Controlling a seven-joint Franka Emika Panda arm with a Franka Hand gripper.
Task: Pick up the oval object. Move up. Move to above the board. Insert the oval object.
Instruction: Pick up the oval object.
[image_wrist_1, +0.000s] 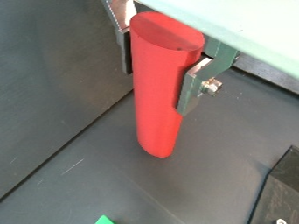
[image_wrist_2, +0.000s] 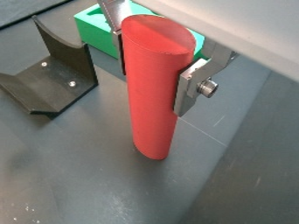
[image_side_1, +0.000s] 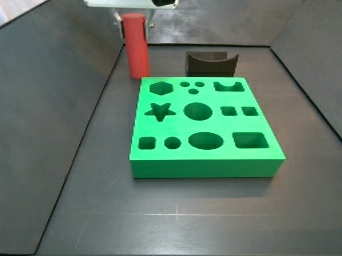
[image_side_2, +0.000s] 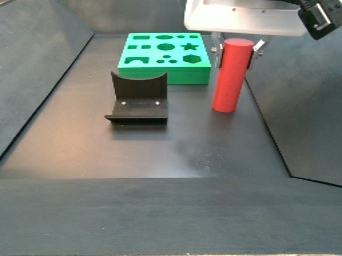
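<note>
The oval object is a tall red peg (image_side_1: 136, 55), upright beside the far left corner of the green board (image_side_1: 207, 168). It also shows in the other side view (image_side_2: 233, 78) and in both wrist views (image_wrist_1: 158, 101) (image_wrist_2: 155, 96). My gripper (image_side_1: 135, 22) (image_side_2: 241, 42) is shut on the peg's upper end, with one silver finger on each side (image_wrist_1: 160, 66) (image_wrist_2: 158, 66). The peg's lower end is at or just above the dark floor; I cannot tell which. The board (image_side_2: 167, 62) lies flat, its shaped holes empty, and shows behind the peg in a wrist view (image_wrist_2: 93, 26).
The dark L-shaped fixture (image_side_1: 211, 63) (image_side_2: 136, 100) (image_wrist_2: 47, 74) stands on the floor by the board's far edge, close to the peg. Dark side walls enclose the floor on the left and right.
</note>
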